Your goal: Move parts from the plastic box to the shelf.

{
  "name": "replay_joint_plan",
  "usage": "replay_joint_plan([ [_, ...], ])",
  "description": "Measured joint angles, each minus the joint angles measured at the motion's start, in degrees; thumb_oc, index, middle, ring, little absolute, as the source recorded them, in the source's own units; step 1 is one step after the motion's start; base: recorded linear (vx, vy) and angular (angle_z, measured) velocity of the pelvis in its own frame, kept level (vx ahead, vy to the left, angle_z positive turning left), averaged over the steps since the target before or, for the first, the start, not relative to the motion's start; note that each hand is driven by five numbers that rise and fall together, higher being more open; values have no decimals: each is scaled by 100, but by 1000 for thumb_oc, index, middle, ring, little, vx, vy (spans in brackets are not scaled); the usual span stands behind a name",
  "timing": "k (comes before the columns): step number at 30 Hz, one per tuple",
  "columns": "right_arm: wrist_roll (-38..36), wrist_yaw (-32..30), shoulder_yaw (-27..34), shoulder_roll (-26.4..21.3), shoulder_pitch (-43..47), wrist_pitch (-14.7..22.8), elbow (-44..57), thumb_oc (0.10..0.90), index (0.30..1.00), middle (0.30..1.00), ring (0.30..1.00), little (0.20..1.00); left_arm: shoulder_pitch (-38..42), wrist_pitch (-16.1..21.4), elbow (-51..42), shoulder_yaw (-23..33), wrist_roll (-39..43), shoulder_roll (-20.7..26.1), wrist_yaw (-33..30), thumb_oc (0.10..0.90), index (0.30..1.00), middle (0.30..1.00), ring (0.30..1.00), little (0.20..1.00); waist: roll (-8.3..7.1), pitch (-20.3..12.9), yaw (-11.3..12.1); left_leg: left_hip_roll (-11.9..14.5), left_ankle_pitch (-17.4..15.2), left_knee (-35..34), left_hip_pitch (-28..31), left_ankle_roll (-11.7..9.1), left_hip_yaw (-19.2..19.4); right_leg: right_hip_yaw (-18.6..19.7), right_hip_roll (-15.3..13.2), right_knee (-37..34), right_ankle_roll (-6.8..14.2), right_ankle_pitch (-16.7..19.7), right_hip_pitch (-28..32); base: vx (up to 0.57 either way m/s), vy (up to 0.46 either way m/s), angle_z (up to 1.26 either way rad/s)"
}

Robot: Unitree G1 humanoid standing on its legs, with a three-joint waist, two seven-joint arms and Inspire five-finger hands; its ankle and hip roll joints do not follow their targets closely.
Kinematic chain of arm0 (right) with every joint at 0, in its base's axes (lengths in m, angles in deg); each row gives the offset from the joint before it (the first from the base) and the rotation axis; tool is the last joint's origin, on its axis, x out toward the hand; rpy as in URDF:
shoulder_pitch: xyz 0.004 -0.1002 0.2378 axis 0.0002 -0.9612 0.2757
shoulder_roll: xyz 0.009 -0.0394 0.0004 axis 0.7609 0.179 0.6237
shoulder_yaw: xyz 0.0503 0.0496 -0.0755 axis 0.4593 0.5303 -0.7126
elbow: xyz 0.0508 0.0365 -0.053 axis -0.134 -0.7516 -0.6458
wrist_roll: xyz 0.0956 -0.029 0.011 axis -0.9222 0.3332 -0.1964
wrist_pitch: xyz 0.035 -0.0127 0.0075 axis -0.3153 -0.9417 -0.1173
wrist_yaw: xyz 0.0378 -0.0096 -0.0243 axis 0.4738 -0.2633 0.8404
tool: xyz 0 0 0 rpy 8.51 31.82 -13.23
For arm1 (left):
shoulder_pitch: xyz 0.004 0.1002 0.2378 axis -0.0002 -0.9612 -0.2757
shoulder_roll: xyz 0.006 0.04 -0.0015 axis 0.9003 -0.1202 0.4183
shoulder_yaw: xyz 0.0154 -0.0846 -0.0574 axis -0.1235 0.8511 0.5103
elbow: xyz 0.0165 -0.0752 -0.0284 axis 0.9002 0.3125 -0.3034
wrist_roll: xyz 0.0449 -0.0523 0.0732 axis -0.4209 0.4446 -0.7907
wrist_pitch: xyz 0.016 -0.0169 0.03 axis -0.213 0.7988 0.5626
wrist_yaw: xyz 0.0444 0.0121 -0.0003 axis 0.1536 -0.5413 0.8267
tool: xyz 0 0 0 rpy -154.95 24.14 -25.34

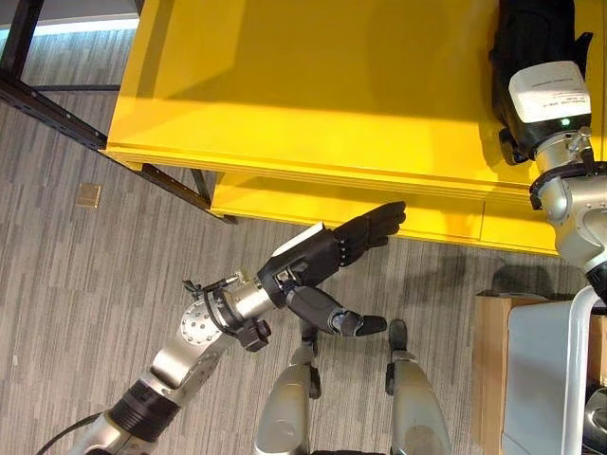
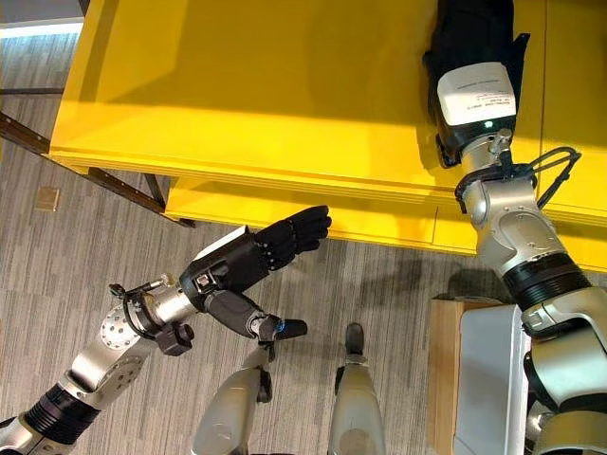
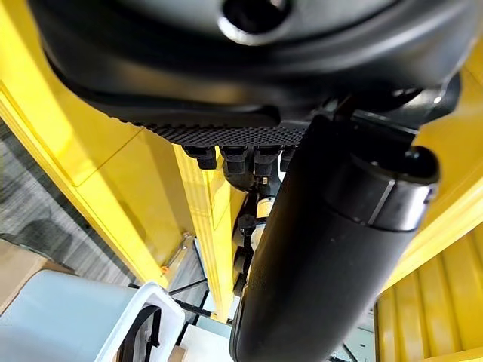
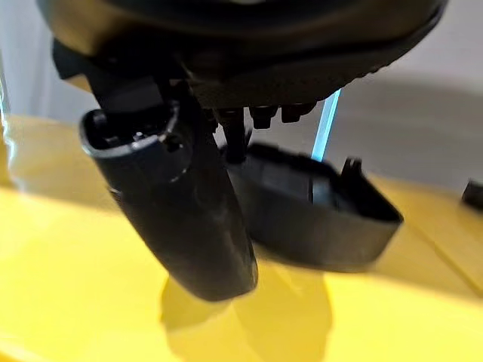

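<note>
**Nearly shelved: right hand over a dark part on the yellow shelf**

Up on the top board, the right hand [image 2: 471,43] reaches out over the yellow shelf [image 1: 313,85]. Its own wrist view shows a black moulded part [image 4: 317,207] just past the thumb, low over or resting on the yellow surface; the fingers run down toward it, but whether they clasp it or have let go I cannot tell. Judging by that low position, the arm is stretched this far to put the part well in from the front edge, where it should lie stable.

Lower down, the left hand [image 1: 332,251] hangs in front of the shelf's lower board, fingers straight and loosely spread, thumb standing apart, holding nothing. It looks parked there to stay clear of the working arm.

Beside the robot's right leg stands the pale plastic box [image 1: 545,379], close in front of the shelf; what is in it is not visible, so how many parts are left cannot be judged.
</note>
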Motion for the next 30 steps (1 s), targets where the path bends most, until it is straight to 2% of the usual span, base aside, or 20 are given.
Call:
replay_joint_plan([
  [3,1,-397,159,46,-82,-114,-3,900,1000,1000,1000,1000,-2,-12,-1,-1,1,48,-36,900,1000,1000,1000,1000,2,-1,-20,1,0,-1,0,0,14,10,1,-78,11,45,28,2,10,-1],
  [11,6,-903,333,123,-135,-96,-3,900,1000,1000,1000,1000,5,-83,-2,-4,1,114,-48,900,1000,1000,1000,1000,25,-6,-23,-1,0,-2,0,1,61,32,-1,-120,16,65,30,1,22,-1],
  [24,107,-886,333,175,-171,17,15,900,1000,1000,1000,1000,11,-92,-3,-4,4,114,-53,900,1000,1000,1000,1000,97,-9,-41,-4,0,-2,1,1,62,41,-6,-119,16,64,25,1,2,0],
  [30,106,-765,332,225,-190,38,16,900,1000,1000,1000,1000,16,-93,-3,-24,4,114,-73,900,1000,1000,1000,1000,102,-8,-120,-6,0,-1,1,1,63,47,-8,-115,16,64,21,0,0,0],
])
